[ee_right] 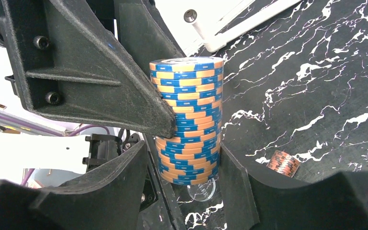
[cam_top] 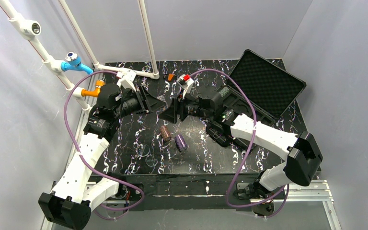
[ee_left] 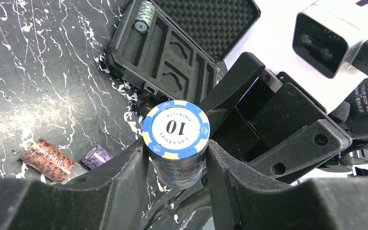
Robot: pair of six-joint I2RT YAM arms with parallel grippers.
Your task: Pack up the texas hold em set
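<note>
**Two grippers on one chip stack: handover at mid-table**

Left gripper (ee_left: pixel 177 155) pinches the blue-and-orange chip stack (ee_right: pixel 189 120) high up, one finger on each side. The stack is held on its side, end chip facing the back wall, over the middle of the table (cam_top: pixel 124 158).

Right gripper (ee_right: pixel 187 158) meets it from the right. Its fingers flank the stack's front half, very close. They do not press yet.

Case (cam_top: pixel 268 84) lies open at the far right, lid tilted back with its foam showing. Grey-green stack (ee_left: pixel 143 15) is already seated in a tray slot; the other slots look bare.

Brown stack (cam_top: pixel 165 134) and purple stack (cam_top: pixel 180 142) lie on their sides near centre, close together, well apart from the case.

Step in hand, as judged: passing the stack from left arm to right, the arm nearer the case.

Next move calls for a firm right-hand pinch before the left lets go. The chips are loose and could spill if squeezed off-centre. Then a carry to a free slot.
</note>
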